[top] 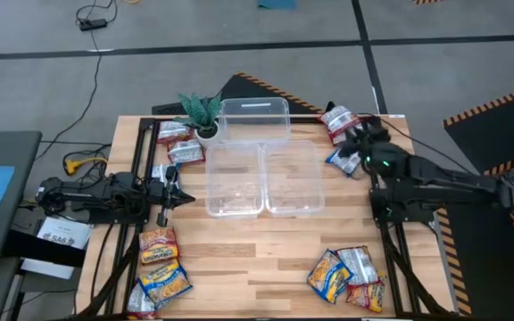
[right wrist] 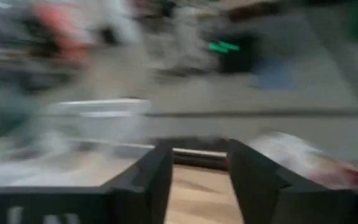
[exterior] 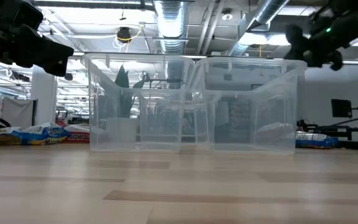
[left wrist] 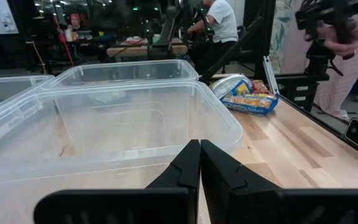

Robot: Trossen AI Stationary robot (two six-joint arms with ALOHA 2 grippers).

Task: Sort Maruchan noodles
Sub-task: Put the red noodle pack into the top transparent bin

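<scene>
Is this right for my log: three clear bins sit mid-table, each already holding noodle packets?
Not quite: the three bins sit mid-table but are empty, as the high view shows. The packets still lie around them on the table.

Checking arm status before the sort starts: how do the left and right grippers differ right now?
The left gripper has its fingers pressed shut, while the right gripper has its fingers spread open. The left gripper sits beside the left clear bin, with no packet near its tips; the right gripper hangs over the packets at the table's far right corner. Both hold nothing, and all three bins look empty.
</scene>
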